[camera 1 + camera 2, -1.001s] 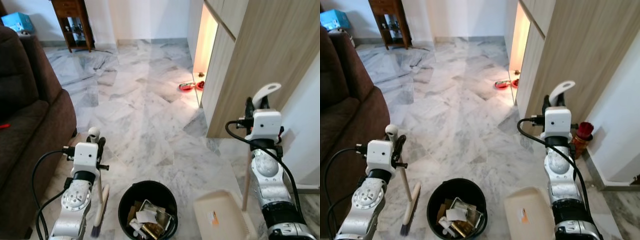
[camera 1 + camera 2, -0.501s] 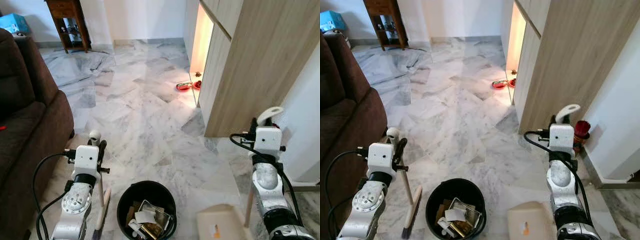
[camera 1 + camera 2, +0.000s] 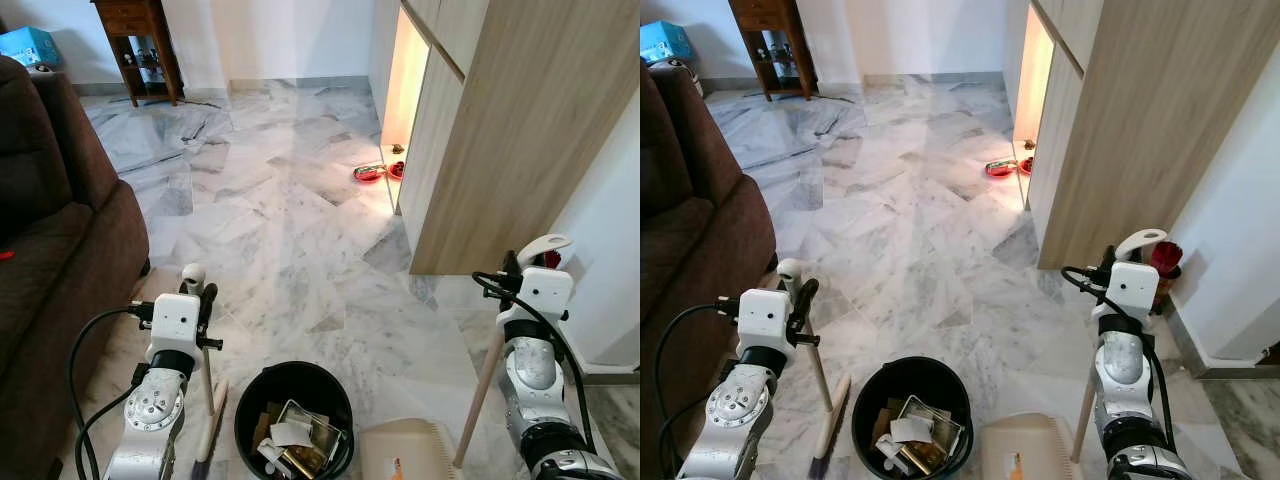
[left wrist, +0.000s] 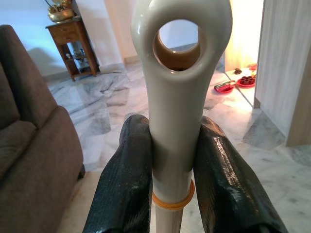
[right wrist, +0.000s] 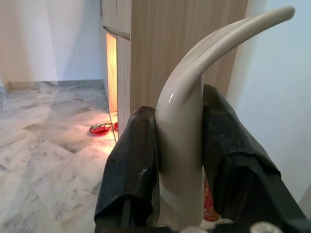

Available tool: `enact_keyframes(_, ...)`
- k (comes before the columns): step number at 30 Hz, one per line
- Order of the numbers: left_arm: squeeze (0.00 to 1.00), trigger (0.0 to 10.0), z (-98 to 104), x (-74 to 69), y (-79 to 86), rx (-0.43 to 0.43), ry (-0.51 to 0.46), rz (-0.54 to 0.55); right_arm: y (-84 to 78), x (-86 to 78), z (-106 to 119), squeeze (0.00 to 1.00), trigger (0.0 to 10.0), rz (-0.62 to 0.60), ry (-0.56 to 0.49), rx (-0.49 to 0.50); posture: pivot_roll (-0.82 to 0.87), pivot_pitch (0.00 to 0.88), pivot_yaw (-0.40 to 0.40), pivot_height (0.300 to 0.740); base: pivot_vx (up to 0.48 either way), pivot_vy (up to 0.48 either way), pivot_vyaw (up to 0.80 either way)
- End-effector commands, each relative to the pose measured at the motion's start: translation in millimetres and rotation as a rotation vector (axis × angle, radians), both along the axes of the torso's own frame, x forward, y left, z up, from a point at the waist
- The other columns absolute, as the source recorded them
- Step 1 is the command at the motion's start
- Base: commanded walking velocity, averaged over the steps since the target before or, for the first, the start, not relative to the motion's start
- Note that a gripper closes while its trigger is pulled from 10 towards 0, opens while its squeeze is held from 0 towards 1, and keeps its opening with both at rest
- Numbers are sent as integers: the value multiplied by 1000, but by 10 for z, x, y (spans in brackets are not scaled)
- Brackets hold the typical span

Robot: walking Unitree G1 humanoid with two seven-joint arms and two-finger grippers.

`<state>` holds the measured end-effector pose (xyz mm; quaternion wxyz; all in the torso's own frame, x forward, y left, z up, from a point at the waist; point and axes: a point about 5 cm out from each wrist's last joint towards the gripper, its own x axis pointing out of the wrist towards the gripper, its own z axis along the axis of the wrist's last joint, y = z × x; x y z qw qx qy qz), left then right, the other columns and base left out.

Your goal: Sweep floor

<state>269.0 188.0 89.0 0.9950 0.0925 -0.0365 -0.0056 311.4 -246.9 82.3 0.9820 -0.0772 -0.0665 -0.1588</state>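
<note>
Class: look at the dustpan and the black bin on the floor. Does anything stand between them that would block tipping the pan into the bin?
Nothing visible does. The dustpan, held by the right claw, sits right beside the black bin on bare marble.

floor (image 3: pixel 290 230) is pale grey-white marble, veined, glossy. on it: black bin (image 3: pixel 293 416) near the bottom edge, full of scrap paper + wrappers; cream dustpan (image 3: pixel 408 453) just to its right, pan flat on the tiles; broom head (image 3: pixel 210 432) touching down just left of the bin. brown sofa (image 3: pixel 55 270) along the left side. dark wood side table (image 3: pixel 145 45) at the far wall. two red dishes (image 3: pixel 379 172) on the tiles by the lit gap in the wood cabinet (image 3: pixel 490 130), which stands on the right. red container (image 3: pixel 1165 262) on the floor by the right wall.
</note>
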Motion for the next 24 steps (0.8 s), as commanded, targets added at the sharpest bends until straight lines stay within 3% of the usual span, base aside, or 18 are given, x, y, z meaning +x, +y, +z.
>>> enact_keyframes(1, 0, 10000, 104, 0, 6, -6, -50, -7, -1, 60, 105, 0, 10000, 7, -47, 5, 50, 0, 32, 740, 0, 0, 0)
enact_keyframes(24, 0, 10000, 62, 9, 18, -32, -29, 10, 25, 33, 34, 0, 10000, 47, -36, 41, 50, 0, 24, 740, 0, 0, 0)
